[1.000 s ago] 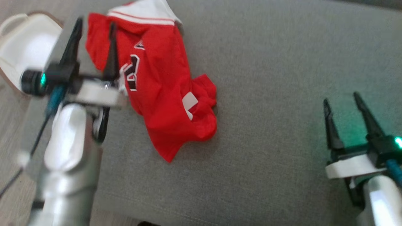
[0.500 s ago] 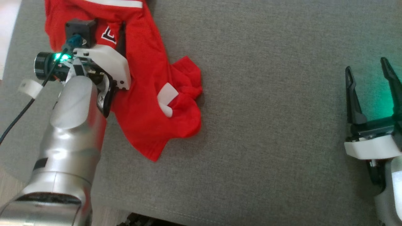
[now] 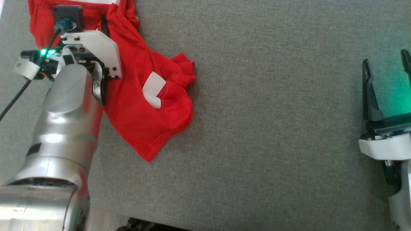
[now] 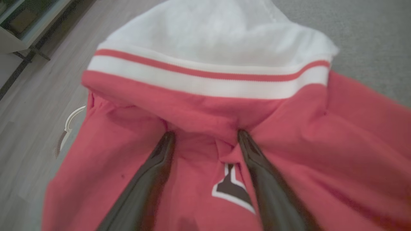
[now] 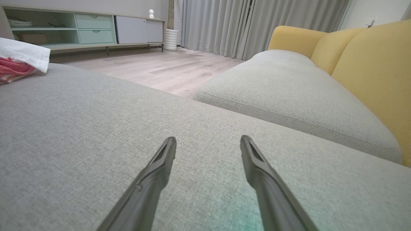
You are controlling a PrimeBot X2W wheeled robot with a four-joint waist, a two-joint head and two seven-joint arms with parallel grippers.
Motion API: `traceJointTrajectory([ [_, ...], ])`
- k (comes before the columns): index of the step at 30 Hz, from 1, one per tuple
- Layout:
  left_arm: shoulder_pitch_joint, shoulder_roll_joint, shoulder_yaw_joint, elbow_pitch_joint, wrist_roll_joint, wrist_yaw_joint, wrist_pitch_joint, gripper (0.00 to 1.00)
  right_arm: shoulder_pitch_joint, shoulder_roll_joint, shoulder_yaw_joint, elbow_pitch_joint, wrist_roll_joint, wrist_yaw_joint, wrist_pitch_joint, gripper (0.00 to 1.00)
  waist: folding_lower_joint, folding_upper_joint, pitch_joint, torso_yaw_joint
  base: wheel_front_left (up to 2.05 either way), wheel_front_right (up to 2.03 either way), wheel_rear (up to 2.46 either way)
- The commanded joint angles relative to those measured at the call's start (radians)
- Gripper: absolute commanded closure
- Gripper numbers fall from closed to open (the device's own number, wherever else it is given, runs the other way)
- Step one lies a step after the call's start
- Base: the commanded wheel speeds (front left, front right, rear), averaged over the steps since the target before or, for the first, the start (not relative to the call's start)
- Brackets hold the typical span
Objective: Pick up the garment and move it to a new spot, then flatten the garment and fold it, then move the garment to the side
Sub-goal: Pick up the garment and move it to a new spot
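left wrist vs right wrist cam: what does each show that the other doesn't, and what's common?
Left wrist, not right: the open left gripper with tips at the garment's red cloth, its striped band, a black letter. Right wrist, not left: the open right gripper over bare grey cushion, yellow sofa back, curtains. Both: garment, grey cushion, wood floor.

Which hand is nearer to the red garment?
Left. The left hand is right at the red garment, open; the right hand is far off, over the grey cushion.

We see a grey cushion (image 5: pixel 80 144) across the lower frame, yellow backrests (image 5: pixel 372 70) at right, curtains (image 5: pixel 244 25) top centre, and a low cabinet (image 5: pixel 96 30) upper left.
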Motion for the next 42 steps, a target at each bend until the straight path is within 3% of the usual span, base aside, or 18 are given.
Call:
traceJointTrajectory([
  [1, 0.072, 0.076, 0.025, 0.07, -0.008, 0.022, 0.051, 0.0, 0.01, -0.007, 0.017, -0.021, 0.01, -0.001, -0.005, 0.0, 0.0001, 0.0, 0.001, -0.002, 0.0, 0.0, 0.0],
  [4, 0.072, 0.074, 0.035, 0.099, -0.029, 0.008, 0.068, 0.0, 0.0, -0.001, 0.019, -0.023, 0.013, -0.001, -0.005, 0.0, 0.0001, 0.0, 0.004, -0.005, 0.0, 0.0, 0.0],
  [5, 0.07, 0.076, 0.035, 0.101, -0.03, 0.01, 0.059, 0.09, -0.004, 0.0, 0.02, -0.022, 0.014, -0.001, -0.005, 0.0, 0.0001, 0.0, 0.004, -0.005, 0.0, 0.0, 0.0],
  [6, 0.069, 0.076, 0.036, 0.102, -0.034, 0.009, 0.049, 0.72, -0.007, 0.002, 0.022, -0.021, 0.015, -0.001, -0.005, 0.0, 0.0001, 0.0, 0.003, -0.006, 0.0, 0.0, 0.0],
  [7, 0.068, 0.075, 0.037, 0.103, -0.038, 0.004, 0.041, 1.0, -0.01, 0.004, 0.024, -0.018, 0.015, -0.001, -0.005, 0.0, 0.0001, 0.0, 0.001, -0.007, 0.0, 0.0, 0.0],
  [17, 0.045, 0.115, 0.02, 0.062, -0.034, 0.001, -0.166, 1.0, -0.024, 0.052, 0.044, 0.025, 0.035, -0.001, -0.005, 0.0, 0.0001, 0.0, -0.094, -0.03, 0.0, 0.0, 0.0],
  [23, 0.018, 0.162, -0.008, 0.038, -0.012, -0.01, -0.225, 1.0, -0.029, 0.107, 0.057, 0.047, 0.048, -0.001, -0.005, 0.0, 0.0001, 0.0, -0.199, -0.07, 0.0, 0.0, 0.0],
  [32, -0.033, 0.172, -0.075, -0.073, 0.019, -0.08, -0.229, 1.0, 0.01, 0.171, 0.052, 0.073, 0.076, -0.001, -0.005, 0.0, 0.0001, 0.0, -0.369, -0.173, 0.0, 0.0, 0.0],
  [42, -0.027, 0.133, -0.14, -0.277, 0.016, -0.169, -0.133, 1.0, 0.059, 0.182, 0.074, 0.082, 0.166, -0.001, -0.005, 0.0, 0.0001, 0.0, -0.486, -0.322, 0.0, 0.0, 0.0],
])
